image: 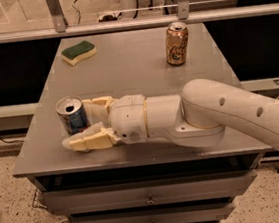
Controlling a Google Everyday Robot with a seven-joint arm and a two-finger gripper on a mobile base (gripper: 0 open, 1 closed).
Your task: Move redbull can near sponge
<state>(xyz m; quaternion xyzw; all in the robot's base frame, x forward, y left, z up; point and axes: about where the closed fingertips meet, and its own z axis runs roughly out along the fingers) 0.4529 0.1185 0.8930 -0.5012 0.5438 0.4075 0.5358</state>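
Note:
The redbull can [72, 116], blue and silver with an open top, stands upright near the table's front left. My gripper [80, 122] reaches in from the right and is open, with the can between its cream fingers. One finger [88, 140] lies in front of the can and the other [100, 103] behind it. I cannot tell whether they touch it. The sponge [78, 51], green on top and pale yellow below, lies flat at the far left of the table, well away from the can.
A wider orange-tan can [177, 43] stands at the table's far right. The grey table [129, 69] has drawers below its front edge. A railing with glass runs behind the table. My white arm [220, 114] covers the front right of the tabletop.

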